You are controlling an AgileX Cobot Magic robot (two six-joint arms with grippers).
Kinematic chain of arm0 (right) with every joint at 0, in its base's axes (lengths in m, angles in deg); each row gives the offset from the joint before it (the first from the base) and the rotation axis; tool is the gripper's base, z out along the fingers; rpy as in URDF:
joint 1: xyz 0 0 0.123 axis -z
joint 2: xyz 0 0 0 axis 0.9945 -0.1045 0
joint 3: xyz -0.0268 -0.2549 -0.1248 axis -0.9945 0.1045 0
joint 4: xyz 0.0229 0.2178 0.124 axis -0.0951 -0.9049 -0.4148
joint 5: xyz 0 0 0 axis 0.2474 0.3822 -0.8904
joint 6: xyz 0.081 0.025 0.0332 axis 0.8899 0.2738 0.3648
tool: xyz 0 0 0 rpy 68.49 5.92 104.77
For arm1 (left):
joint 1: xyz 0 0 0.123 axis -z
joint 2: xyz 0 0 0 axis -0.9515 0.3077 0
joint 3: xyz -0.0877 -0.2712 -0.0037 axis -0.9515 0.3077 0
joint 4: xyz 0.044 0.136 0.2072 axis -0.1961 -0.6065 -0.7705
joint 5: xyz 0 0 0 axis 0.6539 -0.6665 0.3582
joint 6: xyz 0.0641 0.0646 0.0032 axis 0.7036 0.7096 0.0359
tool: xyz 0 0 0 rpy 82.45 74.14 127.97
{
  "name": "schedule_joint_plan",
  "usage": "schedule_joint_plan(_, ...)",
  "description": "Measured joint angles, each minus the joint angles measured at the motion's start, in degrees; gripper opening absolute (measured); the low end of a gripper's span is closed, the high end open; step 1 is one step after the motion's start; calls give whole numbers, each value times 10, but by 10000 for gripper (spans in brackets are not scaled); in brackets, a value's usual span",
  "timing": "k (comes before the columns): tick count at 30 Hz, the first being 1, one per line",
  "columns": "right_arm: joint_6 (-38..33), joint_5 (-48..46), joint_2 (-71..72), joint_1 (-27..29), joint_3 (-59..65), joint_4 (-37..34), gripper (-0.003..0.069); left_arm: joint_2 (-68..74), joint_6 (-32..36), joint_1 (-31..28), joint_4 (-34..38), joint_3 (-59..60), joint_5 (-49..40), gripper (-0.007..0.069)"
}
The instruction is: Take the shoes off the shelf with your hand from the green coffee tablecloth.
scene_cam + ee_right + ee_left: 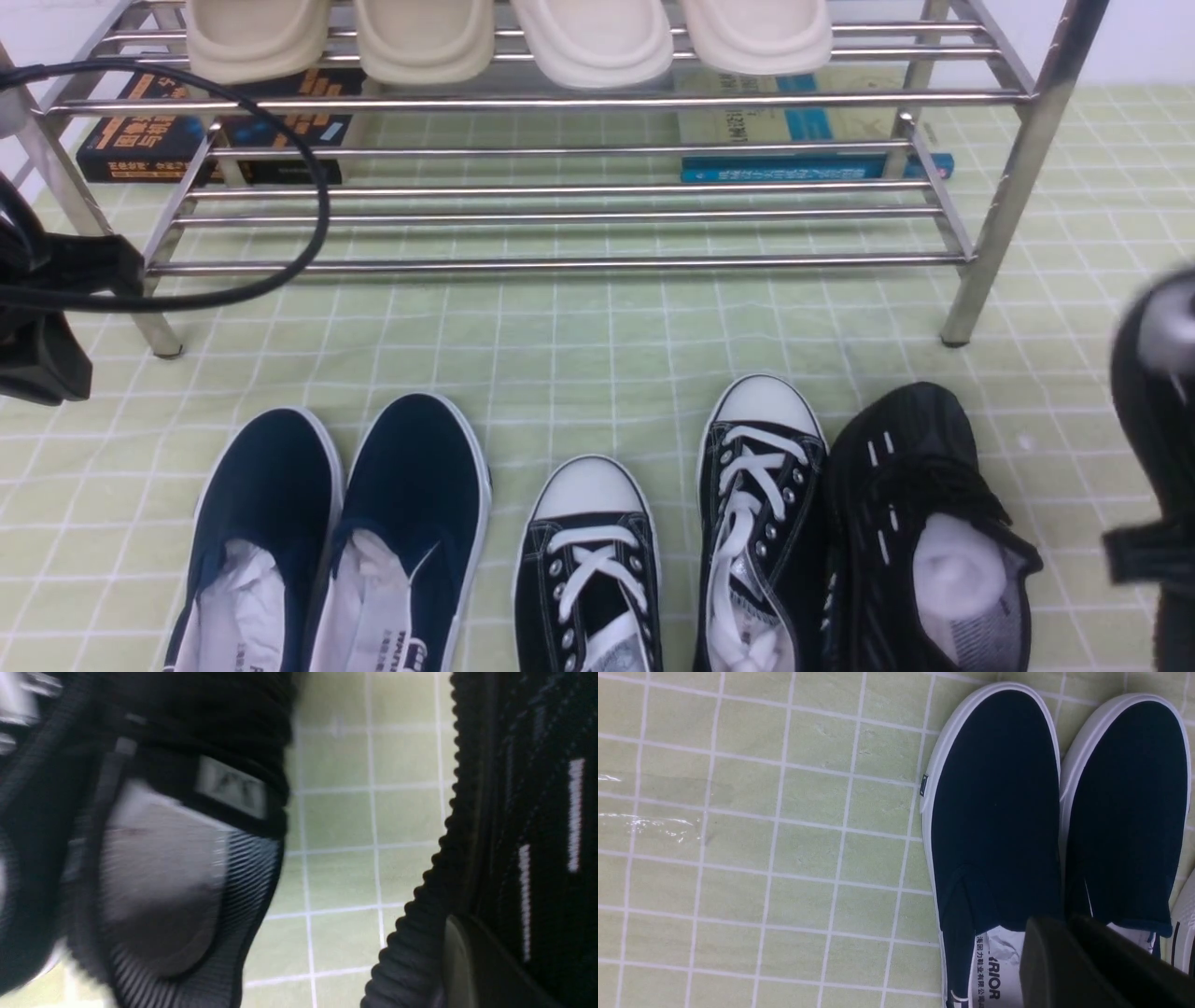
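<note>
The right claw (467,942) is showing only as one dark finger (481,975) in front of a ribbed black sole. Its jaws are sitting together.

The sole belongs to one of the black knit shoes (924,532). The right claw is holding it up. The other one is lying flat on the green coffee tablecloth (579,355) at about 4 o'clock in the front view. Its toe is pointing to 12 o'clock and its white dashes are facing up. Its 9 o'clock side is touching the nearer of the black canvas sneakers (756,523).

At this shoe's 3 o'clock, on the edge of the front view, the held shoe (1158,373) is appearing as a black blur with a grey patch. The right wrist view is showing the shoe on the cloth smeared, with its grey insole visible.

The left claw (1069,921) is holding its two dark fingers pressed against each other. It is hanging over the heel end of the navy slip-ons (336,541), which are sitting side by side at 7 o'clock. The left arm (42,355) is showing at 9 o'clock.

The canvas pair is standing at 6 o'clock, between the slip-ons and the knit shoe.

The shelf (560,266) is standing across 12 o'clock, well apart from all the footwear on the cloth. Its top tier is carrying four cream slippers (597,42). A dark book (140,140) and a blue book (803,168) are lying behind its lower bars. A black cable (322,196) is looping in front of its 9 o'clock end.
</note>
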Motion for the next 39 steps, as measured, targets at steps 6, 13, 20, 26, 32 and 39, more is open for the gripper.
schedule_joint_plan(6,39,91,-68,0,22,50,25,0,0,0,-1,0,0,72)
schedule_joint_plan(13,41,107,-134,20,23,68,27,0,0,0,0,0,0,75)
schedule_joint_plan(20,43,126,-155,67,23,55,30,0,0,0,0,0,-1,83)
schedule_joint_plan(26,44,163,-170,81,23,13,32,0,0,0,0,0,-3,85)
schedule_joint_plan(32,43,185,-190,81,23,-6,34,0,0,0,0,0,-4,90)
schedule_joint_plan(39,46,184,-194,81,23,-17,45,0,0,0,0,0,-4,95)
